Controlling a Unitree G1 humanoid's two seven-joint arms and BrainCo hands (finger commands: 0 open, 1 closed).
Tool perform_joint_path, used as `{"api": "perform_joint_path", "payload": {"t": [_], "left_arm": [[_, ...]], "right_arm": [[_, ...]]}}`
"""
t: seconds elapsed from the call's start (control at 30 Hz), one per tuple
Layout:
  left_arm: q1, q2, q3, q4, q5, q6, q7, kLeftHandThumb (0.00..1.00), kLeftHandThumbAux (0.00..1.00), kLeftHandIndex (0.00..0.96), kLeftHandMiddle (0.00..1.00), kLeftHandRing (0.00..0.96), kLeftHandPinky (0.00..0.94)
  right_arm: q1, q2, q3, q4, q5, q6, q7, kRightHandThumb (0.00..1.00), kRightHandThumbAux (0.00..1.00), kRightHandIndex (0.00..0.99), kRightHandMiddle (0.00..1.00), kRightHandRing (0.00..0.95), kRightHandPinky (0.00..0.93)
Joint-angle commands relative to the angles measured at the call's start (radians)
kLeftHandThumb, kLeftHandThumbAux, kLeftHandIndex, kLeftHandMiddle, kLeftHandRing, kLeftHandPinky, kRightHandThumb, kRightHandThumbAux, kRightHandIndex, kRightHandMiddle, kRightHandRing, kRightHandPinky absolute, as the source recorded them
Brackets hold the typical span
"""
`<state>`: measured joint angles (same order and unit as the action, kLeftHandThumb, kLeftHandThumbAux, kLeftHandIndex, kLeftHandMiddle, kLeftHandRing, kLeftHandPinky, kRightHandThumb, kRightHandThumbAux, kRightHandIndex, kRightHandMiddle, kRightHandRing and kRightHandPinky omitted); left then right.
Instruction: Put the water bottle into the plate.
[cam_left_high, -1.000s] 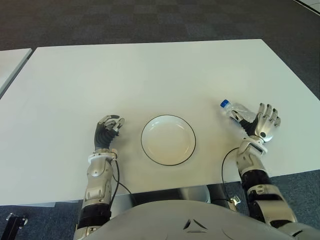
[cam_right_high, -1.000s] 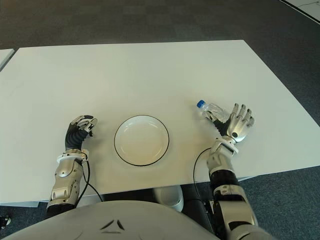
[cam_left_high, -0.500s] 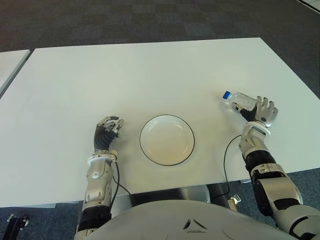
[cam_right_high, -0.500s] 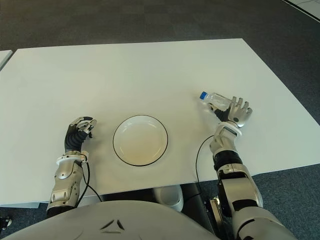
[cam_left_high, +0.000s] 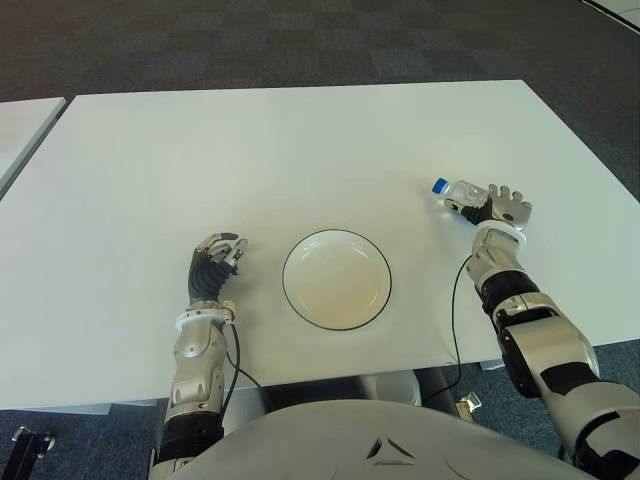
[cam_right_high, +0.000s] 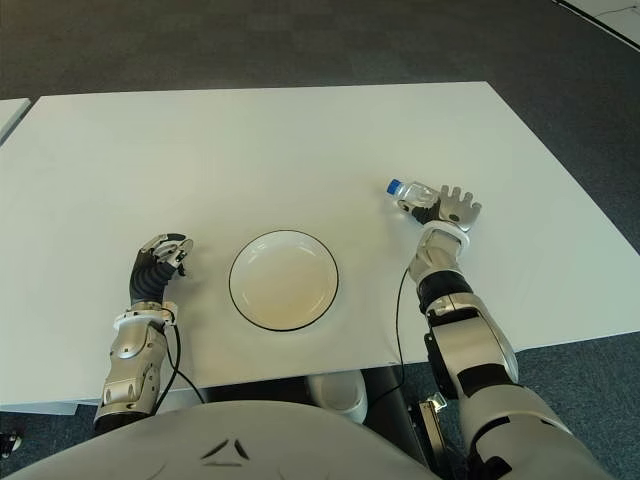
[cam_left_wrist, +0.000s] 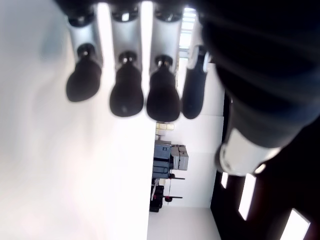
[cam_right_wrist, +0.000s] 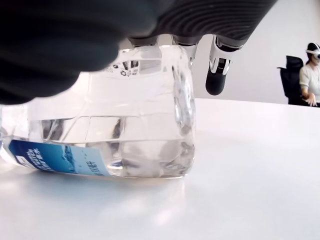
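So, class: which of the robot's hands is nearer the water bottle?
Right. The right hand is over the lying water bottle; the left hand shows far off, beyond the plate.

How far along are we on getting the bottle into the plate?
Early. The right hand covers the water bottle, which lies on its side on the table, not lifted; a closed grasp isn't confirmed. The plate holds nothing. The left hand is idle left of it. Left: grasp, lift, carry, place.
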<state>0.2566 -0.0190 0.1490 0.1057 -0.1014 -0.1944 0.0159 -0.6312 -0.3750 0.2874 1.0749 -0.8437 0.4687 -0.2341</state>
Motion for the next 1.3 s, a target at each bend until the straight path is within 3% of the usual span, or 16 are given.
{"api": "perform_joint_path", "payload": {"t": [0.03, 0.4, 1.1, 1.3], "left_arm": [[0.010, -0.011, 0.009, 0.011, -0.018, 0.017, 0.002, 0.702, 0.720, 0.435, 0.761, 0.749, 0.737], [0.011, -0.007, 0.015, 0.016, -0.011, 0.012, 0.013, 0.702, 0.719, 0.435, 0.761, 0.749, 0.740], [0.003, -0.006, 0.010, 0.025, 0.015, -0.012, 0.018, 0.702, 0.721, 0.435, 0.771, 0.762, 0.754], [0.002, -0.004, 0.016, 0.026, -0.007, -0.001, 0.006, 0.702, 0.721, 0.435, 0.772, 0.760, 0.744]], "right_arm": [[0.043, 0.068, 0.034, 0.123, 0.060, -0.018, 0.101, 0.548, 0.205, 0.000, 0.000, 0.000, 0.000], [0.026, 0.100, 0.057, 0.178, 0.105, -0.020, 0.105, 0.584, 0.320, 0.000, 0.000, 0.000, 0.000], [-0.001, 0.096, 0.114, 0.231, 0.106, -0.057, 0.108, 0.557, 0.398, 0.000, 0.000, 0.000, 0.000], [-0.020, 0.116, 0.113, 0.255, 0.117, -0.062, 0.102, 0.560, 0.408, 0.000, 0.000, 0.000, 0.000]]}}
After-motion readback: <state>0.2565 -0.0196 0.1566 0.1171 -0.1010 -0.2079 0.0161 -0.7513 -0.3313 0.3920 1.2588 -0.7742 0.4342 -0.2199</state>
